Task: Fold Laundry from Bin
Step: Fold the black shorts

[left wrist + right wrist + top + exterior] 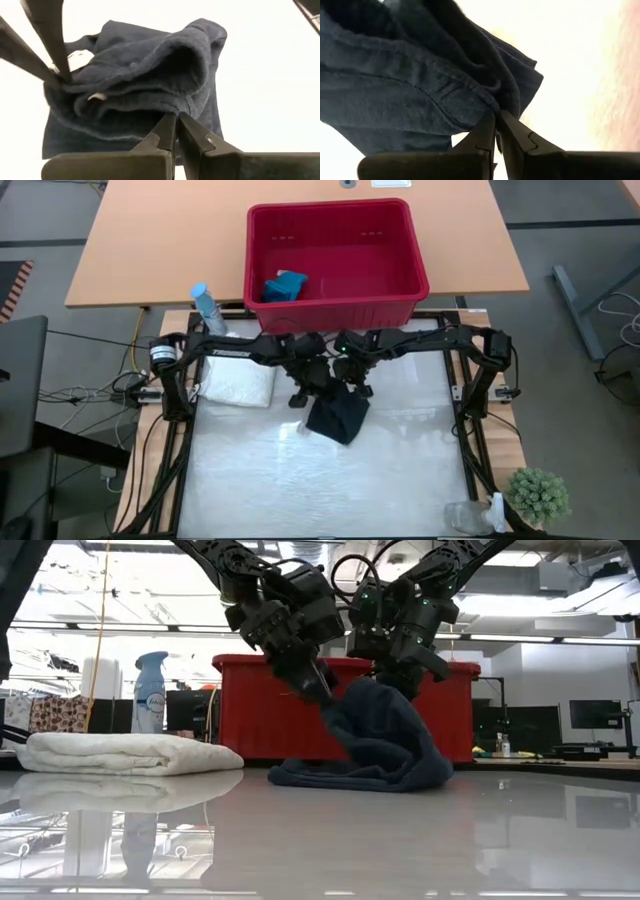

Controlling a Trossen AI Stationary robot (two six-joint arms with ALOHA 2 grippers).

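The dark navy cloth (338, 416) lies bunched at the table's middle, its upper part raised between my two grippers and its lower part on the table (350, 776). My left gripper (300, 396) is shut on it and my right gripper (360, 388) is still slightly open around it, close together. The white cloth (238, 383) lies folded on the table at the left. The small teal cloth (285, 286) lies inside the red bin (400, 300) at the table's far edge. My left gripper pinches a folded edge of the navy cloth (172, 111) between its two fingers, slanting down from above. The cloth rises to the fingers and its lower part rests on the table. My right gripper has a hemmed edge of the navy cloth near a corner (492, 107) between its two fingers, slanting down from above. The cloth runs slack from the fingers (392, 675) to the table.
A blue-capped spray bottle (206, 308) stands at the far left beside the bin. A small green plant (538, 494) and a clear plastic item (470, 516) sit at the near right corner. Bare white table surface (300, 490) lies toward the near edge.
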